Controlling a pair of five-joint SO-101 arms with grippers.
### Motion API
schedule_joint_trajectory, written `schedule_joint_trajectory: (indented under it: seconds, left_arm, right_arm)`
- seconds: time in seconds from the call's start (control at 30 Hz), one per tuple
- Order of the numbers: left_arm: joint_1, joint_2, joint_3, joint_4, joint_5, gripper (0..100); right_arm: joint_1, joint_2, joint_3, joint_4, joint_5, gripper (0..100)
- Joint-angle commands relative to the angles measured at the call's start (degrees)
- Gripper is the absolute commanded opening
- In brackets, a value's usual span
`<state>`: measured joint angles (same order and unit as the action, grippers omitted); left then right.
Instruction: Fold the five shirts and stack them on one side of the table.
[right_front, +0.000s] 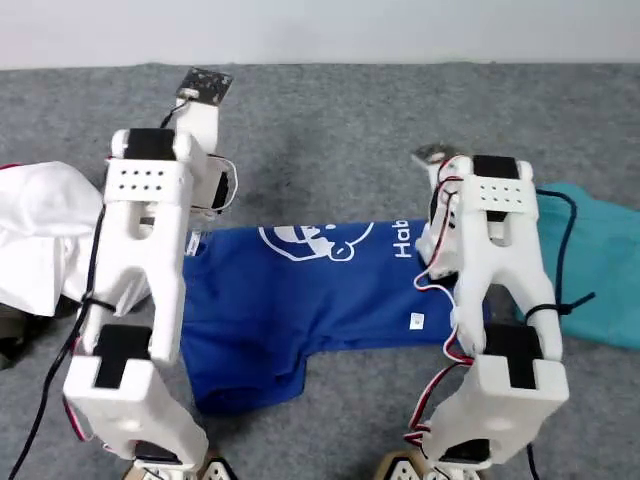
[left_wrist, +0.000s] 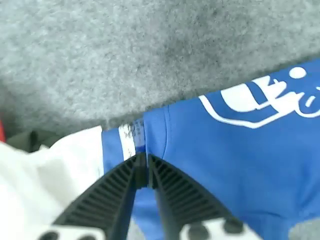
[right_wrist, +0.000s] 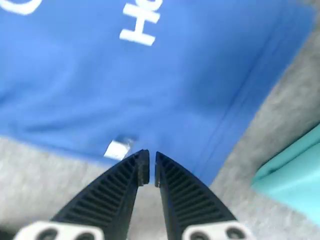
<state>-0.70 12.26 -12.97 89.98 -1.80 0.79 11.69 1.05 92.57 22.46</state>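
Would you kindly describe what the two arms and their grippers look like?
Both are blocky white plastic with black motors and a panel of small holes. A black cable runs along the left arm and the right arm, which also carries red and white wires. The left gripper and right gripper have black, ribbed, tapering fingers on white bases.

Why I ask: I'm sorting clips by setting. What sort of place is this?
Probably a robot lab bench: two arms over a grey felt-like table, a blue shirt spread out, a teal shirt beside it.
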Motion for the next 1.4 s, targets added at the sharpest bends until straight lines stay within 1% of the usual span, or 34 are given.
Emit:
schedule_joint_trajectory:
  seconds: [0.0,0.1,0.17,0.33,0.43,0.53,0.67,0.87,0.97,1.1,1.23,1.37]
  left_arm:
    - [-0.35,-6.33,-0.66,4.04,-1.23,1]
    - [-2.11,-9.85,-0.66,6.33,-1.23,1]
    - [-4.84,-12.22,-0.66,7.56,-1.23,1]
    - [-14.77,-17.05,-0.66,10.46,-1.32,1]
    - [-21.89,-18.90,-0.66,10.46,-4.22,1]
    - [-28.48,-19.78,-0.66,10.46,-5.89,1]
    - [-37.19,-19.96,-0.66,10.55,-7.91,1]
    - [-46.33,-19.96,-0.57,10.55,-10.02,1]
    - [-49.23,-19.96,-0.57,10.55,-10.02,1]
    - [-50.55,-19.69,-0.57,10.55,-10.02,1]
    - [-50.73,-19.60,-0.57,10.55,-9.76,1]
    - [-50.73,-19.60,-0.57,10.55,-9.67,1]
  right_arm:
    - [-1.63,-3.21,-2.20,5.49,-1.05,3.7]
    - [-1.80,-3.65,0.97,6.46,-2.81,3.6]
    - [-2.15,-3.82,3.78,6.11,-3.08,3.2]
    - [-6.99,-3.91,6.68,5.85,-3.16,3.2]
    - [-11.21,-4.88,6.68,3.65,-3.16,3.2]
    - [-17.10,-7.96,6.68,1.27,-3.16,3.2]
    - [-27.21,-12.18,6.86,-0.57,-3.16,3.1]
    - [-42.86,-14.20,7.03,-3.74,-2.73,5.4]
    - [-49.71,-12.97,7.03,-6.64,-2.64,12.8]
    - [-57.27,-7.34,6.95,-7.43,-2.64,23.4]
    - [-61.76,-1.98,6.59,-8.57,-1.58,24.3]
    - [-65.10,-0.40,6.59,-10.68,-0.97,24.3]
